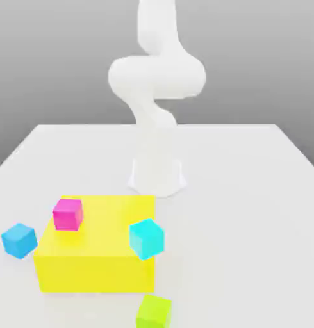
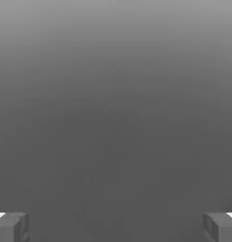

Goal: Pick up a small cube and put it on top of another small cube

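The lime-green cube (image 1: 154, 311) lies nearest the camera, at the bottom edge of the exterior view a little left of centre, resting on the white table (image 1: 249, 211) just in front of the big yellow block (image 1: 95, 256) and near that block's right front corner, apart from it.

Going from the left of the exterior view: a blue cube (image 1: 19, 240) sits on the table at the lower left, just beside the yellow block's left side. Next comes a magenta cube (image 1: 67, 214), standing on top of the yellow block near its back left corner. The yellow block itself fills the lower left-centre. At its right edge is a cyan cube (image 1: 147, 238), tilted; whether it rests on the block's top edge or leans against its side cannot be told.

Behind them, in the middle of the frame, the white arm (image 1: 156, 83) rises from its round base (image 1: 157, 176) on the table and bends upward out of the top.

In the hand view, the gripper (image 2: 116, 228) is spread wide, its two grey fingertips (image 2: 11, 227) at opposite lower corners with nothing between them.
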Controlling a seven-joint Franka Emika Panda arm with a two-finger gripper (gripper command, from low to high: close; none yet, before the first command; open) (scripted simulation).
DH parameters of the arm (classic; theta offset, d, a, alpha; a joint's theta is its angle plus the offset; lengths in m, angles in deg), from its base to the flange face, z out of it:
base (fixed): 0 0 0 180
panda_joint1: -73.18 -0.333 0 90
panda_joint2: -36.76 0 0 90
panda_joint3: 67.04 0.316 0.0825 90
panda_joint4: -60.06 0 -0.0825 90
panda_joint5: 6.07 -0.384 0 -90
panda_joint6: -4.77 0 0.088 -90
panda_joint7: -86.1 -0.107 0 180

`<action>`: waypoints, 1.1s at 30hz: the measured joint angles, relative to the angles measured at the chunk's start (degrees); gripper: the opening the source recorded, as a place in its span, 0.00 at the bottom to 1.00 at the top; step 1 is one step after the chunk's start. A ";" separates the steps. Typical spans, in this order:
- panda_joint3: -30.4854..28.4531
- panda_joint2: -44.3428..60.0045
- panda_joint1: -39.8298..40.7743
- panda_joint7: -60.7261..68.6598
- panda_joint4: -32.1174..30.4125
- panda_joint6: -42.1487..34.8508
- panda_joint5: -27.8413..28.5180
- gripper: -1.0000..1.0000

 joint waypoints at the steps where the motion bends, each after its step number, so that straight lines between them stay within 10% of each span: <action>1: 0.30 2.26 0.34 -0.72 -0.27 0.84 0.18 0.50; 31: 1.91 64.62 2.85 -16.85 -5.14 27.84 2.99 0.50; 32: 1.73 66.00 2.71 -16.98 -4.88 28.92 3.17 0.00; 33: 1.73 66.00 2.70 -16.98 -4.88 28.92 3.17 0.00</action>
